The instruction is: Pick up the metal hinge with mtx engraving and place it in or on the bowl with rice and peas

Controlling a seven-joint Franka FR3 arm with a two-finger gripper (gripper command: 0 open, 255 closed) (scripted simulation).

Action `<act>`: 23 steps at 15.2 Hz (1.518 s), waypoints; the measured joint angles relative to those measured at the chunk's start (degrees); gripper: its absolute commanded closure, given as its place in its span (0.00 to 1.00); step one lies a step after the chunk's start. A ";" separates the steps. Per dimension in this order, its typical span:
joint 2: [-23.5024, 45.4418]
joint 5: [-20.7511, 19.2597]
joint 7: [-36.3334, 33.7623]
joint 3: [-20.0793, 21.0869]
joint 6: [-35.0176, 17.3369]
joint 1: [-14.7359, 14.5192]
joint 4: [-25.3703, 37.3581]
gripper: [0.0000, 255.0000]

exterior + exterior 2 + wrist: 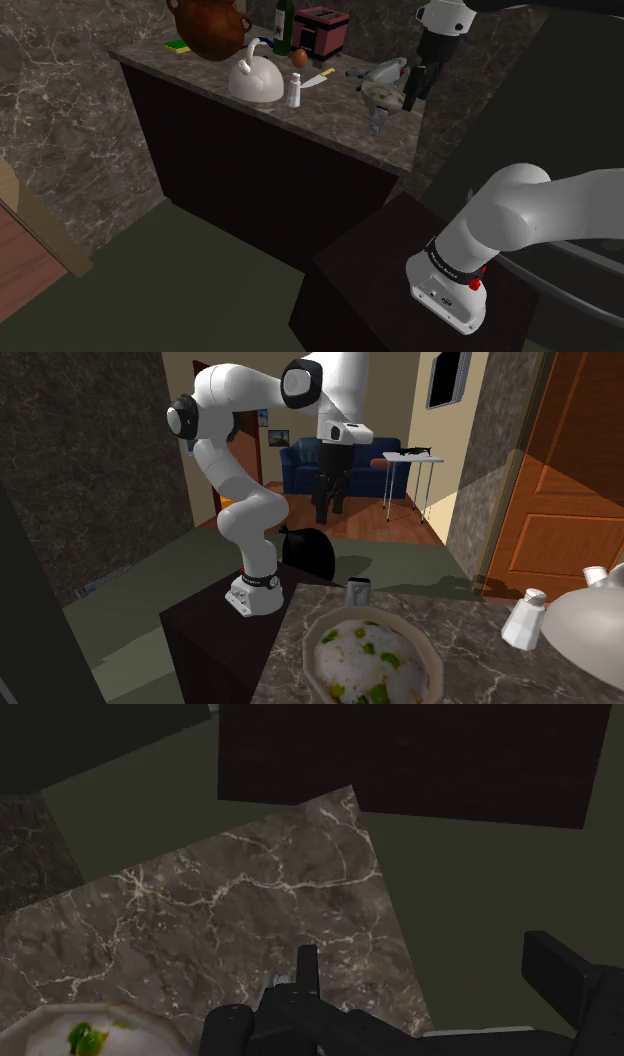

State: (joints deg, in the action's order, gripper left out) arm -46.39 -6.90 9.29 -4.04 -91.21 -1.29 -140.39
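A white robot arm holds its all-black two-finger gripper [412, 95] in the air above the end of a dark, white-veined marble counter [335, 118]. In the wrist view the two black fingers [306, 966] stand well apart with only counter and floor between them, so the gripper is wide open and holds nothing.

The task's thing, a small grey metal hinge [378, 122], lies on the counter at its front edge, just beside a shallow pale bowl heaped with white rice and green peas [385, 95]. In the second exterior view the hinge [357, 592] sits right behind the bowl's rim [427, 652], on the side facing the arm's dark box stand [215, 627], while the gripper [331, 507] hangs high above and apart from both.

The coming move turns on one relation. From the wrist camera, a sliver of grey that appears to be the hinge [283, 976] shows tight against the outer side of one finger, towards the bowl [55, 1029], not in the gap. The gripper [420, 959] would likely need to shift towards the bowl to centre on the hinge before going down. In the shoulder view the hinge's long axis seems to run from the bowl towards the counter's edge, though this is hard to judge.
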 measured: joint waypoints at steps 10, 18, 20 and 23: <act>14.65 3.99 -21.76 -0.07 -15.14 8.22 1.47 0.00; 21.35 5.32 -30.43 -0.88 -24.28 11.46 0.18 0.00; 21.86 5.27 -30.31 -1.04 -26.24 11.54 -1.26 0.00; 22.23 5.31 -30.43 -0.98 -27.18 11.49 -1.81 0.00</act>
State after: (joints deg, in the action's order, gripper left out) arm -24.16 -1.59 -21.14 -5.02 -118.39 10.20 -142.20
